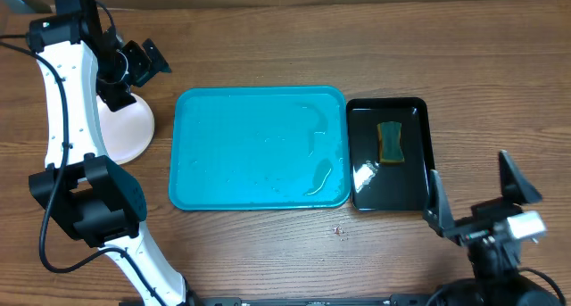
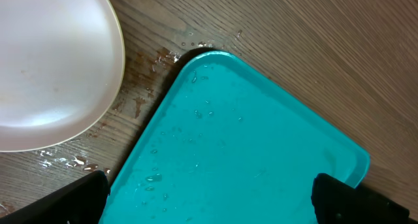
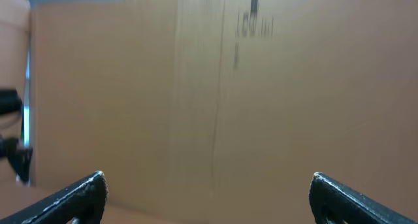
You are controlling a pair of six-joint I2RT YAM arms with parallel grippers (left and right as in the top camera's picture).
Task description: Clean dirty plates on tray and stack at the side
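My left gripper hangs at 10 o'clock from the tray; its fingers are spread wide and hold nothing. The left wrist view shows the tray's rounded corner just beside the plates, not touching them. The plates lie on the table at 9 o'clock from the tray, partly under my left arm; only the pale top one shows, so I cannot count the stack. The tray carries droplets only. The black tray sits against it at 3 o'clock, with a sponge inside. My right gripper is at 4 o'clock, its fingers apart and empty, facing a cardboard wall.
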